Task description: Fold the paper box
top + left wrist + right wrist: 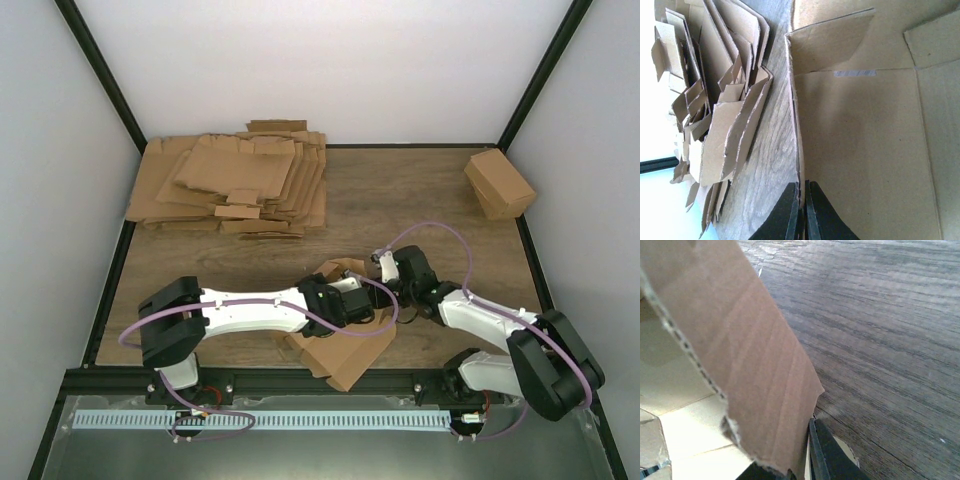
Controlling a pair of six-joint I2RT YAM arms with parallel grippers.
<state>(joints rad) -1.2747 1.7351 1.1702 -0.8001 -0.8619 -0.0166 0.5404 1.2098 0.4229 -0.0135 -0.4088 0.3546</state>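
Observation:
The paper box (350,355) is a partly raised brown sheet lying near the table's front edge, between the two arms. My left gripper (360,300) reaches over it from the left. In the left wrist view the left gripper (802,210) is shut on the thin upright edge of a box wall (865,150). My right gripper (375,268) comes in from the right at the box's far corner. In the right wrist view the right gripper (802,462) is shut on a raised flap (740,350), which hides one finger; the other finger (827,457) presses against it.
A thick pile of flat brown sheets (235,180) fills the back left of the wooden table and shows in the left wrist view (715,100). A folded brown cuboid (498,183) stands at the back right corner. Black frame posts and white walls surround the table.

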